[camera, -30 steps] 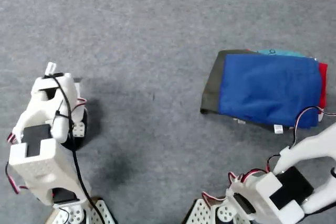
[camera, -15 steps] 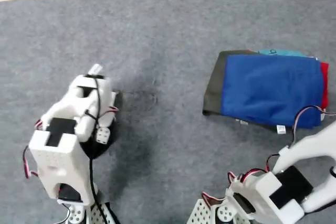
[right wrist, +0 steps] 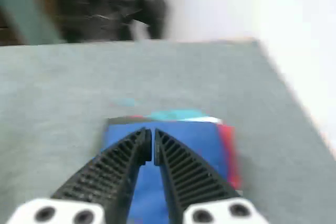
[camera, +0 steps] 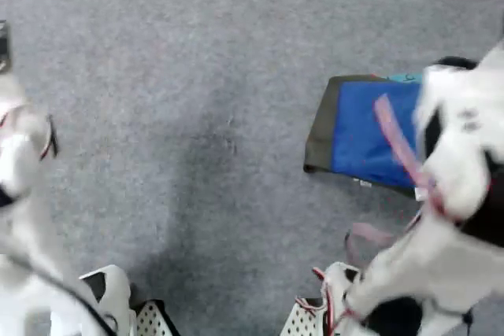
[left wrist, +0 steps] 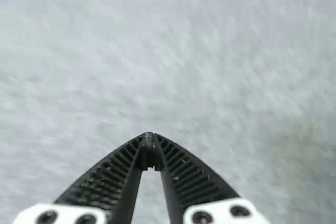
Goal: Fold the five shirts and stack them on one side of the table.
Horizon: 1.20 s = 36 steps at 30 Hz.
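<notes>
Folded stack (camera: 370, 143) near table's (camera: 197, 76) right edge, blue on top; four colours visible, fifth unclear. Left gripper (left wrist: 149, 145) closed, empty, over table; right gripper (right wrist: 152, 137) closed, empty, above stack. Looks finished or nearly so.

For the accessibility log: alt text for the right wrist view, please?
The right gripper, shut, hangs over a stack of folded shirts, blue on top with teal and red edges showing, on a grey table.
</notes>
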Tool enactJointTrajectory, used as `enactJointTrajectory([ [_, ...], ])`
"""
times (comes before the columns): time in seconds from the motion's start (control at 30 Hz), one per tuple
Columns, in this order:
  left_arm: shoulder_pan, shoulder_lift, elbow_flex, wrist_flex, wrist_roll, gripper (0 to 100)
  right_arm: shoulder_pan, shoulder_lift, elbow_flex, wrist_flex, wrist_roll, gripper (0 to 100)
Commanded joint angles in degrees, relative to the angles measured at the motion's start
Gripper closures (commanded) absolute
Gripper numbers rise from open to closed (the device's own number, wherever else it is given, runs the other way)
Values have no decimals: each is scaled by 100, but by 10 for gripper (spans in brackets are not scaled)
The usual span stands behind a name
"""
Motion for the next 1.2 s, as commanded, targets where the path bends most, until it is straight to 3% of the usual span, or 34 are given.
enactJointTrajectory([
  [0.0,-532,-879,-453,9,-237,971,-993,-910,919,9,-484,984],
  [0.13,-1323,-1890,-857,0,-281,970,-1336,-1903,2185,-9,-527,984],
  [0.2,-1376,-2418,-787,9,-281,970,-1582,-2431,2853,-35,-369,984],
  [0.3,-901,-3033,57,-26,-273,905,-2259,-3187,3908,-79,-360,984],
  [0.4,119,-3437,1341,-9,-273,795,-2734,-3908,5130,-519,-360,984],
  [0.67,1648,-4141,3644,-246,-273,944,-2787,-5815,8251,-2171,-360,984],
  [0.8,1763,-4659,4576,-255,-273,963,-2778,-6870,9596,-2813,-325,984],
  [0.97,1763,-5705,5253,-246,-281,959,-2760,-8215,11090,-2778,-316,984],
  [1.17,1710,-5776,5508,-246,-246,960,-2637,-8127,11451,-2708,-360,984],
])
